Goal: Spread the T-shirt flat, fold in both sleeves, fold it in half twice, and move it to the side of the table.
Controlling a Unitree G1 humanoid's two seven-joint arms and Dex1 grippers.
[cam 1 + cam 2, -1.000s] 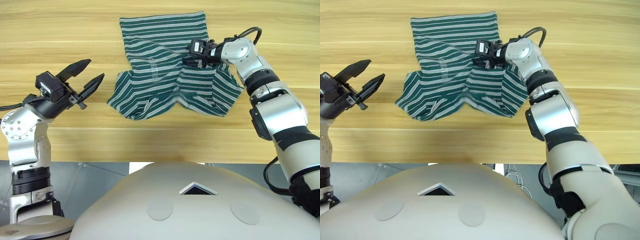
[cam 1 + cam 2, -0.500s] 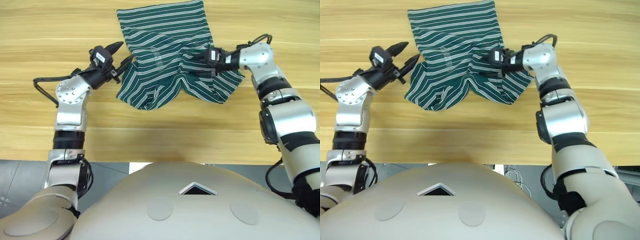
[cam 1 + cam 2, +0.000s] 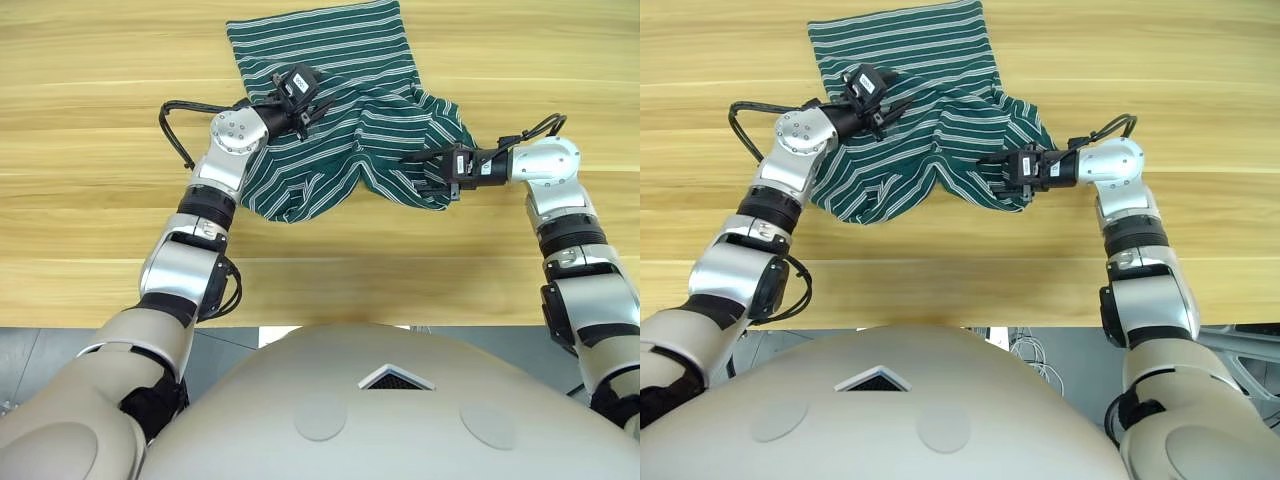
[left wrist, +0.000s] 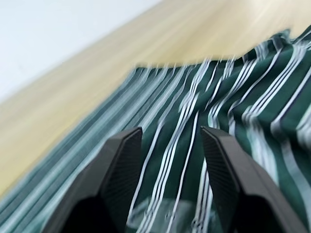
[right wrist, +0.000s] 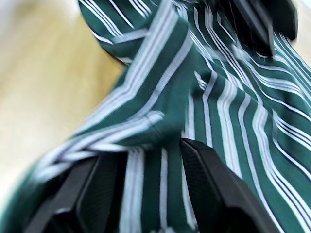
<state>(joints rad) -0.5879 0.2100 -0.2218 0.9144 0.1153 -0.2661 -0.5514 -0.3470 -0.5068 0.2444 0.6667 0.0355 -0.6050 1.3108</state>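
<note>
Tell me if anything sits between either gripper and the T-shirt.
Nothing visible does. The left gripper is right over the far left part of the T-shirt, its fingers open with striped cloth just beneath them. The right gripper is at the shirt's bunched right edge, fingers open with cloth between them.

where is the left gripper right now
In the left eye view the left gripper hovers over the far left part of the T-shirt, across the crumpled cloth from the right gripper.
</note>
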